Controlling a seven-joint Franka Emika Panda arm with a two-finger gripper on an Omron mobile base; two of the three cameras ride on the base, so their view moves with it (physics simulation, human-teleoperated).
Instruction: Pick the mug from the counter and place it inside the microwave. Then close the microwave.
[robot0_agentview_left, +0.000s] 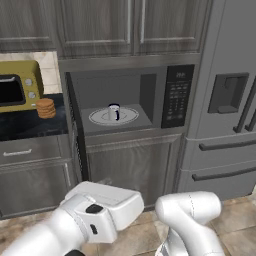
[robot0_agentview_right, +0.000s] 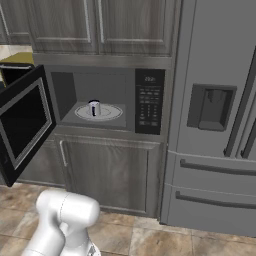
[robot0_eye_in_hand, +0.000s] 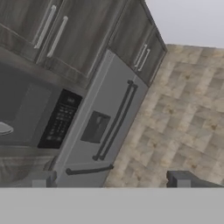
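The mug (robot0_agentview_left: 114, 112) (robot0_agentview_right: 94, 107) stands upright on the white turntable (robot0_agentview_left: 131, 116) (robot0_agentview_right: 111, 112) inside the microwave (robot0_agentview_left: 177, 95) (robot0_agentview_right: 149, 100) (robot0_eye_in_hand: 59, 120). The microwave's door (robot0_agentview_right: 22, 125) hangs wide open to the left, and in the left base view this door (robot0_agentview_left: 75, 130) shows edge-on. My gripper (robot0_eye_in_hand: 109, 179) is open, its two fingertips far apart with nothing between them. It is drawn back from the microwave and tilted, looking at the keypad and the fridge. The black counter (robot0_agentview_left: 25, 125) lies left of the microwave.
A mustard-yellow toaster oven (robot0_agentview_left: 17, 85) and a stack of brown biscuits (robot0_agentview_left: 45, 108) sit on the counter. A grey fridge (robot0_agentview_left: 225, 100) (robot0_agentview_right: 215, 115) (robot0_eye_in_hand: 105, 127) stands right of the microwave. Cabinets run above and below, over tiled floor.
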